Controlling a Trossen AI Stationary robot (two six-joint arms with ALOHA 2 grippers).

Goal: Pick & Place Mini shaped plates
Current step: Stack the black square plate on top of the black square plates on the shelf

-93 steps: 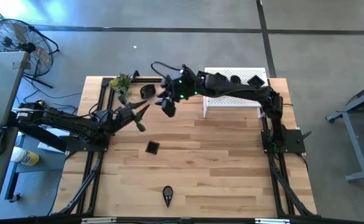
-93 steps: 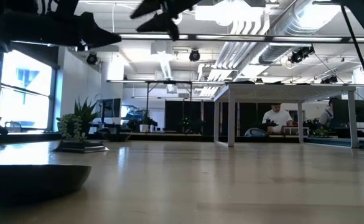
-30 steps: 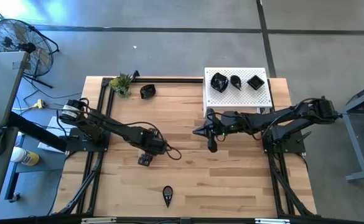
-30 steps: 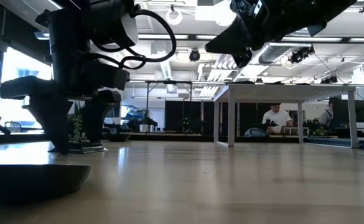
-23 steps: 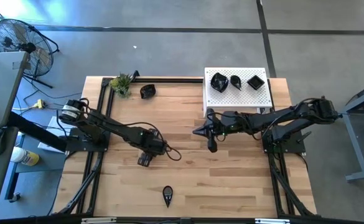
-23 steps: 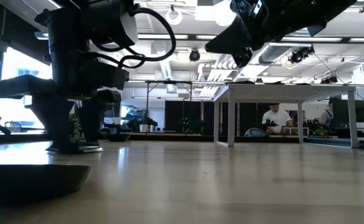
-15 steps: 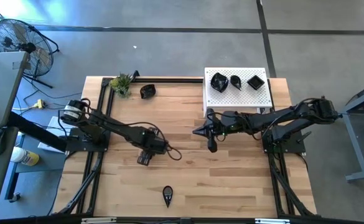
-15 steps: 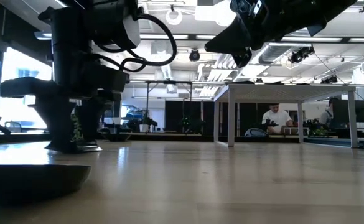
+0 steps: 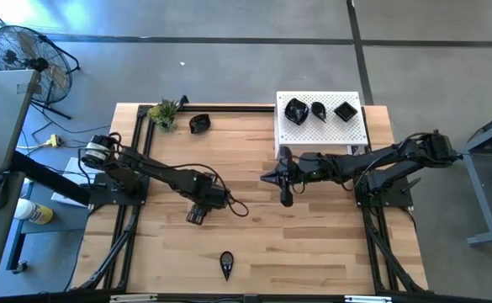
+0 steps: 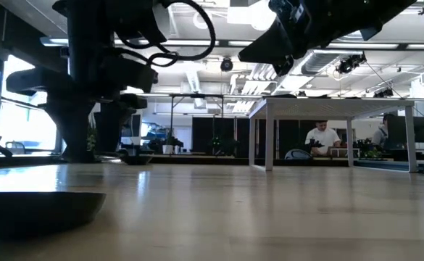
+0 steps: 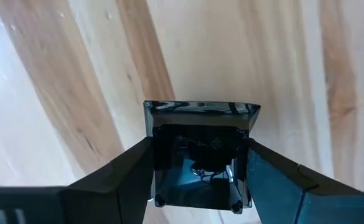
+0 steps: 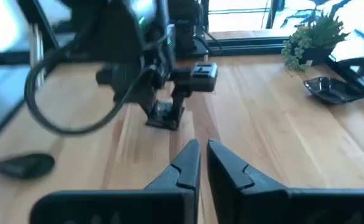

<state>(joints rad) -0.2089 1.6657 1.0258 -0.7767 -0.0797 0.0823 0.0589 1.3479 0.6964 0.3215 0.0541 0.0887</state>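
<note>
A small glossy black square plate (image 11: pixel 197 112) sits between the fingers of my left gripper (image 9: pixel 197 215), left of the table's middle. My right gripper (image 9: pixel 264 178) hovers level at mid-table with its fingers nearly together and nothing between them, pointing toward the left arm. Three black plates (image 9: pixel 319 110) rest on the white perforated platform (image 9: pixel 321 133) at the far right. Another plate (image 9: pixel 199 124) lies beside the plant at the far left. A teardrop plate (image 9: pixel 226 265) lies near the front edge. My left gripper pinches the square plate by two opposite side edges (image 11: pixel 158 155), one finger on each. The fingers point straight down from above. The plate sits open side up and about level, just above the wood (image 12: pixel 163 122).
A small green plant (image 9: pixel 165 113) stands at the far left corner. Black rails run along the table's left, right and far edges. The low view shows the teardrop plate (image 10: pixel 38 210) large in front. Bare wood lies between the arms and toward the near right.
My left gripper has risen a little, still shut on the square plate. In the low view its fingers' lower ends have come up off the tabletop. It has kept its place over the table.
</note>
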